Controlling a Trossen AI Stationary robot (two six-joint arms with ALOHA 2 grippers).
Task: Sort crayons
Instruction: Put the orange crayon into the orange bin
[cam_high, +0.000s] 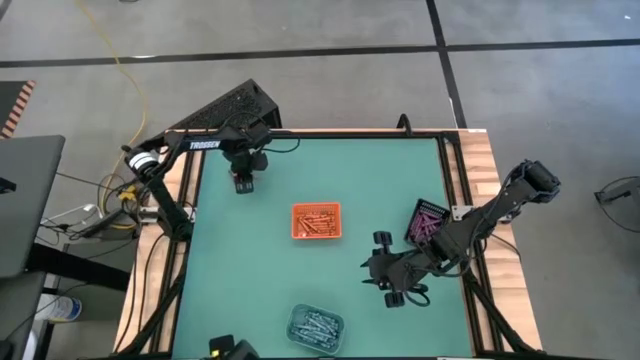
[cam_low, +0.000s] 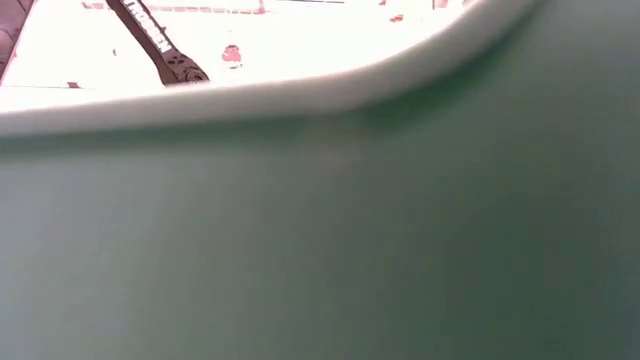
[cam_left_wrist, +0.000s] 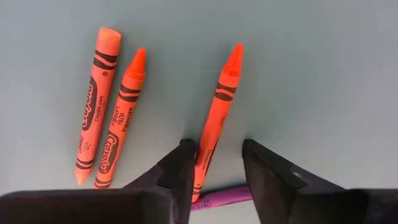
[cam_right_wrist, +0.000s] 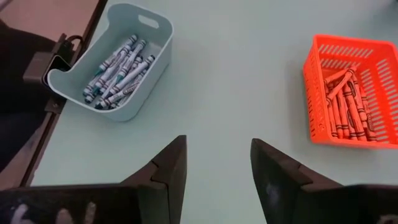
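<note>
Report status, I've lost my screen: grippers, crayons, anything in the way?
Left gripper open astride one orange crayon, not yet closed. Right gripper open, empty, over bare mat. Purple crayon lies under the left fingers.

Three orange crayons are seen lying on the green table surface (cam_left_wrist: 323, 68). Two of them lie side by side and almost touching: one crayon (cam_left_wrist: 93, 106) with its blunt end away from the camera, and a second crayon (cam_left_wrist: 119, 118) with its tip pointing away. A third orange crayon (cam_left_wrist: 217, 112) lies apart from them, and its near end is placed between the two dark fingers of the left gripper (cam_left_wrist: 217, 177). The fingers stand apart on both sides of it. A purple crayon (cam_left_wrist: 221, 197) is partly seen below, lying across.
</note>
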